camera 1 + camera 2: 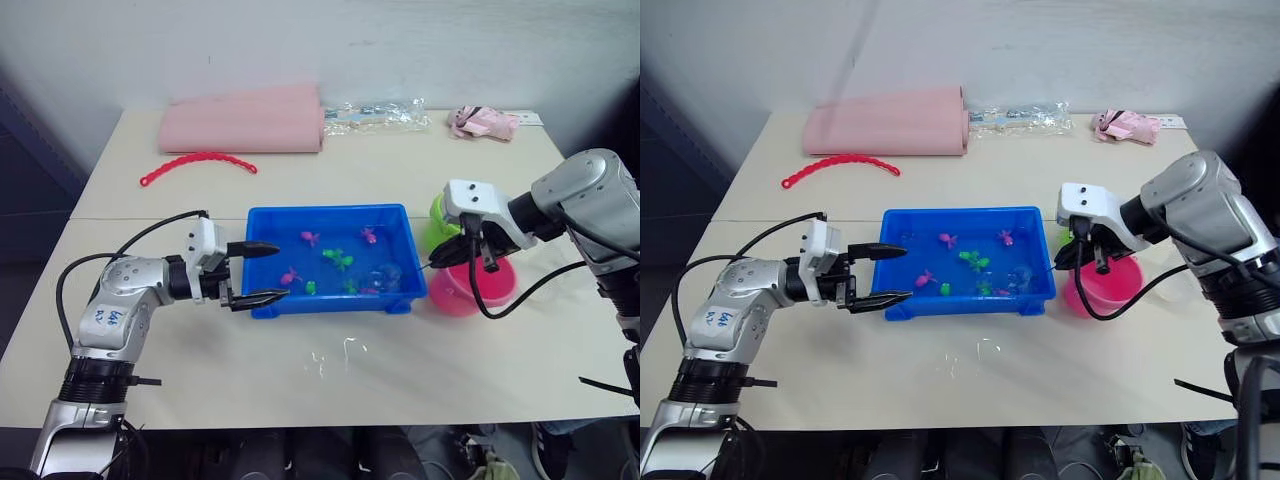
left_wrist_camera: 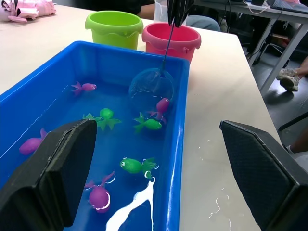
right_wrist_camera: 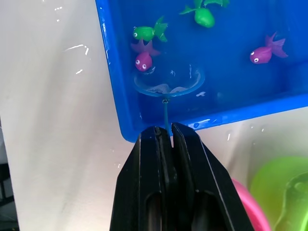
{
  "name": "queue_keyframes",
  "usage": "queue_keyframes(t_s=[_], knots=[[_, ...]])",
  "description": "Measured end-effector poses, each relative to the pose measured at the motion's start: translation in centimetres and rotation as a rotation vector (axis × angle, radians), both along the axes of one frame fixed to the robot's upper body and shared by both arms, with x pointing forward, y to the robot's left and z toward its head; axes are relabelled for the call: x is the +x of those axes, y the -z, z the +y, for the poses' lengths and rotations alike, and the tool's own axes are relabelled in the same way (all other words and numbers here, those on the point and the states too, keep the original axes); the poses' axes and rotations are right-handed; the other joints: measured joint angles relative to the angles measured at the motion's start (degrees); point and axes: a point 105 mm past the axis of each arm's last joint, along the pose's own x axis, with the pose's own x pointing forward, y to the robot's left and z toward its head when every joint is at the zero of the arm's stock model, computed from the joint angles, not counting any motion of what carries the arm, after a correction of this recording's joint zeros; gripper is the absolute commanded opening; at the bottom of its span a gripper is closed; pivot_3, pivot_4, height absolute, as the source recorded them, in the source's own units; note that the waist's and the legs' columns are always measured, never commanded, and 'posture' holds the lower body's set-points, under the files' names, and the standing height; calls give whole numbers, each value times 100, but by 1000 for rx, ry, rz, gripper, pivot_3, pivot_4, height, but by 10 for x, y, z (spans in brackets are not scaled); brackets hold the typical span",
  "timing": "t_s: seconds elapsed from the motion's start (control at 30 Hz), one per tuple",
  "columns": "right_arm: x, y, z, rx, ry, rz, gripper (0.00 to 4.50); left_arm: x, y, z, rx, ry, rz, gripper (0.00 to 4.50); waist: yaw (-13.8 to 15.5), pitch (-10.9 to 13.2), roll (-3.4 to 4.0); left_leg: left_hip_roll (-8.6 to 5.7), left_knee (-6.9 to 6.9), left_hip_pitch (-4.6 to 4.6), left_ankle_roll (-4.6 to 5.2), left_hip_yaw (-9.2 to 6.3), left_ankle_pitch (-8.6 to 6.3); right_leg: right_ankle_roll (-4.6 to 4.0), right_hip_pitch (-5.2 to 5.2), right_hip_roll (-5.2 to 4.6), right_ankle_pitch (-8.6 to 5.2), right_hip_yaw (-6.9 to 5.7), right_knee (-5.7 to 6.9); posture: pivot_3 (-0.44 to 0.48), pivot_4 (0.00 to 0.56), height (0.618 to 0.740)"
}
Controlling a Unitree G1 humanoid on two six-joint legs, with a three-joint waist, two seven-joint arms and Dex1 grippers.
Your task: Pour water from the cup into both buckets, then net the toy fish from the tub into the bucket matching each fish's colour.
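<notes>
So the table [image 1: 420, 160] is the big pale thing everything sits on, and the blue tub [image 1: 262, 225] sits about dead centre with water in it; a rolled pink mat [image 1: 245, 125] lies at 12 o'clock from the tub near the wall, with a crinkly clear bag [image 1: 385, 113] and a pink cloth bundle [image 1: 483, 122] further round toward 1 and 2 o'clock, and a red beaded strip [image 1: 197, 160] at about 10 o'clock.

The two buckets sit just off the tub at 3 o'clock; the green bucket [image 2: 114, 28] is mostly hidden behind the right arm in the head views, but the left wrist view shows it whole, side by side with the pink bucket [image 2: 171, 39].

The left gripper [image 1: 262, 271] hovers at the tub's 9 o'clock end with its fingers spread wide, holding nothing; the right gripper [image 3: 164, 133] is above the pink bucket, clamped tight on the thin handle of the net [image 3: 169, 79], and both wrist views show that pinch.

The net's hoop dips into the water at the tub's 3 o'clock end; a pink fish [image 3: 142, 60] lies just beside the hoop, with a green fish [image 3: 149, 32] next to it; the other toy fish [image 1: 338, 258] are scattered across the tub; spilled water drops [image 1: 333, 356] sit on the table at 6 o'clock from the tub.
</notes>
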Motion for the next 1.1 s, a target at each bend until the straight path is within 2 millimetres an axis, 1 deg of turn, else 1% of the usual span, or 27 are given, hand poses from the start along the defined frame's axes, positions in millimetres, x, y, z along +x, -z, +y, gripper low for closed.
queue_keyframes(t_s=[0.23, 0.27, 0.4, 0.53, 0.73, 1.1], knots=[[-1, 7, -2, 42, 16, 31, 0, 0, 0, 0, -1, -3, -2, 4457, -1, 0, 0, 1, 0, 0, 0, 1, -1, 0, 0, 2, 0, 0, 0, 0, 150, 740], [0, 12, -3, 71, 35, 53, 0, 1, -1, 1, -2, -7, -3, 4457, 0, 0, 0, 0, 0, 0, 0, 2, -1, 0, 0, 2, 0, 0, 0, 0, 150, 740], [2, 16, -5, 123, 60, 61, 0, 0, 2, 2, -3, -21, 6, 4457, -1, 0, 0, 1, -1, 0, 1, 3, -2, 0, 0, 3, 0, 1, -1, 0, 150, 740], [4, 29, -12, 210, 115, 96, 0, 1, 2, 4, -3, -33, 5, 4457, 5, 0, 0, 0, 0, 0, 1, 4, -2, 0, 1, 3, 0, 1, -1, 0, 150, 740], [3, 38, -17, 291, 136, 108, 0, 1, 0, 7, -7, -49, -4, 4457, 3, 0, 0, 1, 0, 1, 1, 4, -2, 0, 1, 5, 0, 0, -1, 0, 150, 740], [-4, 31, -23, 448, 143, 101, 0, 1, 2, 8, -4, -52, 1, 4457, 7, 0, 0, 1, 0, 1, 1, 5, -2, 0, 1, 4, 0, 2, -2, 0, 150, 740]])
